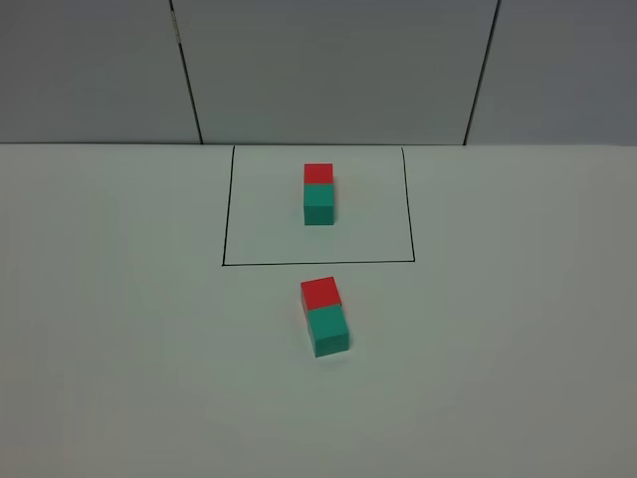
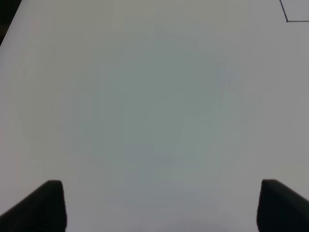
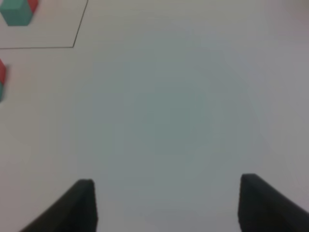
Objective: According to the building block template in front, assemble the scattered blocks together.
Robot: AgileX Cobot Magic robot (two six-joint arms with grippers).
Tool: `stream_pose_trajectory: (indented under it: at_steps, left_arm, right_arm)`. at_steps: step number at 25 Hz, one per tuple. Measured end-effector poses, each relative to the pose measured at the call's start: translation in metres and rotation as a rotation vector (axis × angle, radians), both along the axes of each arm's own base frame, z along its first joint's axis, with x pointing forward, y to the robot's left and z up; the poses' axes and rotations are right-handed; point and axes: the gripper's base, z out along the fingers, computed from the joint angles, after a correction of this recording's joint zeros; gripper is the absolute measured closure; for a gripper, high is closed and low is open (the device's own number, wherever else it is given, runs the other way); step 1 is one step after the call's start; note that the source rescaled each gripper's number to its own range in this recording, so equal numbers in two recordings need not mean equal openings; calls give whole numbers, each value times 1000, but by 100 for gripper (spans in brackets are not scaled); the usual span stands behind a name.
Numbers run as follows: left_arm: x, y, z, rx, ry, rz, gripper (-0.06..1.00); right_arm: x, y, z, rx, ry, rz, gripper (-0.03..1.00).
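The template, a red cube [image 1: 318, 173] joined to a teal-green cube [image 1: 318, 203], sits inside a thin black drawn rectangle [image 1: 224, 239] at the back of the white table. In front of the frame the loose red block [image 1: 319, 292] and loose teal block [image 1: 327, 329] lie touching, red behind, slightly skewed. Neither gripper shows in the exterior high view. My left gripper [image 2: 157, 205] is open and empty over bare table. My right gripper [image 3: 166, 203] is open and empty; the template's teal cube [image 3: 17, 12] and an edge of the loose pair [image 3: 1, 79] show at its view's border.
A grey panelled wall [image 1: 318, 70] stands behind the table's far edge. A corner of the drawn rectangle [image 2: 287, 20] shows in the left wrist view. The table's edge with a dark gap [image 2: 7, 19] shows in that view too.
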Motion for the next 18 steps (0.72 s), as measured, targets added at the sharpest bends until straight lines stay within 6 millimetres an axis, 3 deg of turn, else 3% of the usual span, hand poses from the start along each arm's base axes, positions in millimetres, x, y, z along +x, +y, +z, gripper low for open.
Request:
stream_pose_trajectory:
  at_steps: [18]
  left_arm:
    - [0,0,0,0,0,0,15]
  right_arm:
    - [0,0,0,4,-1,1,39]
